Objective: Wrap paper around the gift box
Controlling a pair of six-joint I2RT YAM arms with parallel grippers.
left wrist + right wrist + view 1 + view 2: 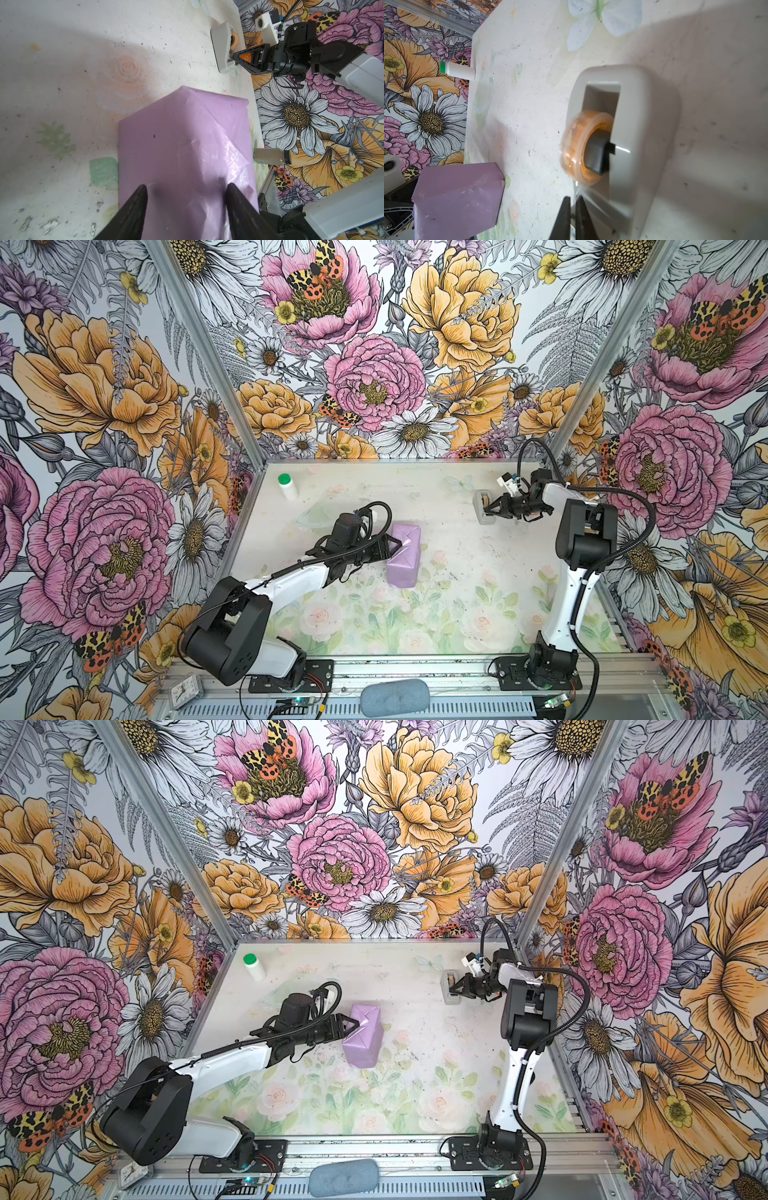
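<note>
The paper (403, 560) (362, 1038) is folded into a lilac parcel standing mid-table; the gift box is hidden inside it. My left gripper (395, 546) (352, 1025) is part shut at the parcel's left side. In the left wrist view its spread fingertips (143, 188) lie against the folded paper (182, 145). My right gripper (487, 512) (454, 990) (573, 198) is shut at the mouth of the grey tape dispenser (482, 506) (633, 145). A thin clear strip of tape runs between its fingers, and the orange tape roll (583, 145) looks blurred.
A white bottle with a green cap (287, 486) stands at the back left. A pale green print on the table top shows behind the left arm. A small clock (185, 691) and a grey pad (395, 697) sit on the front rail. Walls close the table's three sides.
</note>
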